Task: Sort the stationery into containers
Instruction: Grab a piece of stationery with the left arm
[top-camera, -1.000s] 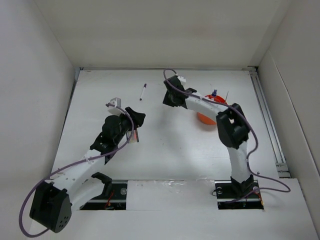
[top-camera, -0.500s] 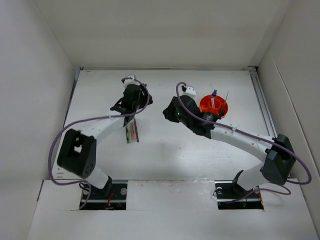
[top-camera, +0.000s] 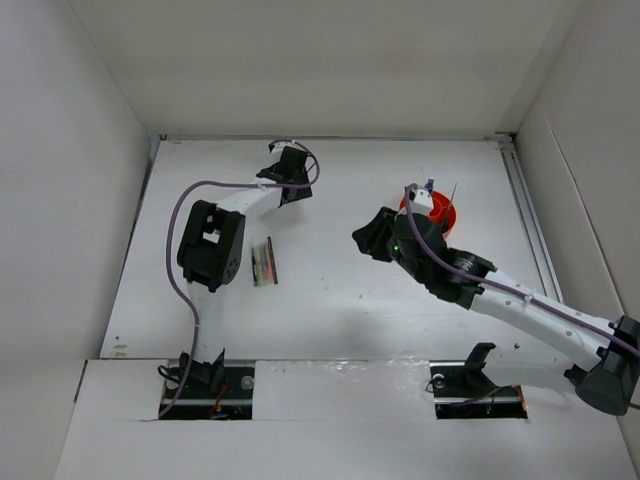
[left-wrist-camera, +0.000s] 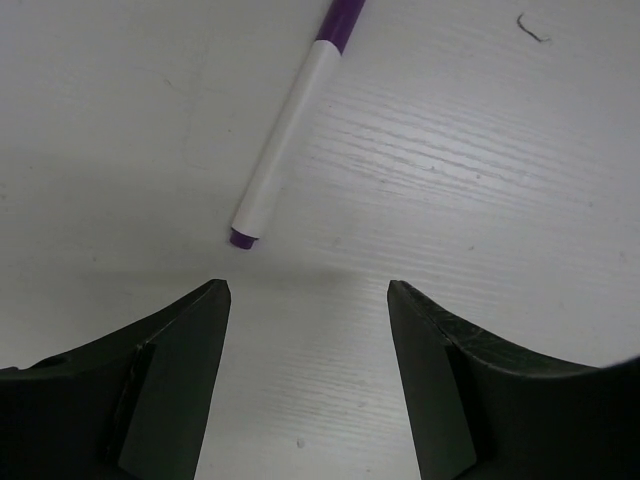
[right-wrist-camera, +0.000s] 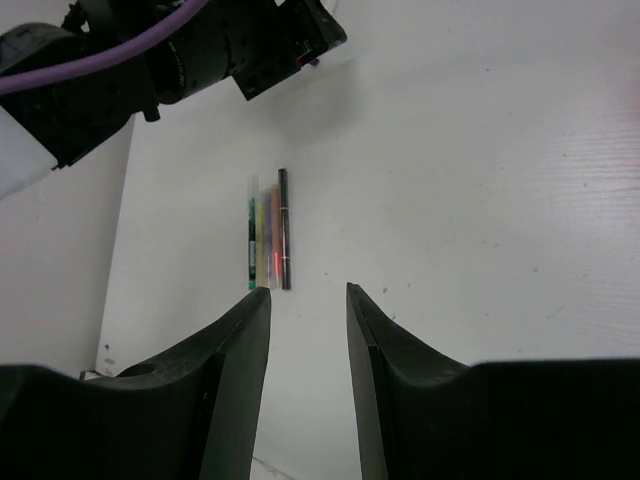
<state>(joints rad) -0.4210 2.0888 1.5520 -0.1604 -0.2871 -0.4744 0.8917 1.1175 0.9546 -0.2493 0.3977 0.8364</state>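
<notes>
A white marker with purple ends lies on the table just ahead of my left gripper, which is open and empty. In the top view the left gripper is at the far middle-left and hides that marker. A row of thin coloured pens lies mid-left, also in the right wrist view. My right gripper is open and empty, pointing toward those pens from the right. The orange tub stands behind the right arm, partly hidden, with a blue-capped bottle and a thin stick in it.
White walls enclose the table on three sides. A metal rail runs along the right edge. The left arm fills the top left of the right wrist view. The left arm's elbow hangs beside the pen row.
The left arm has swung from mid-left to the far side, over the marker. The right gripper has moved nearer and right, away from the far middle, its elbow stretching out right.
</notes>
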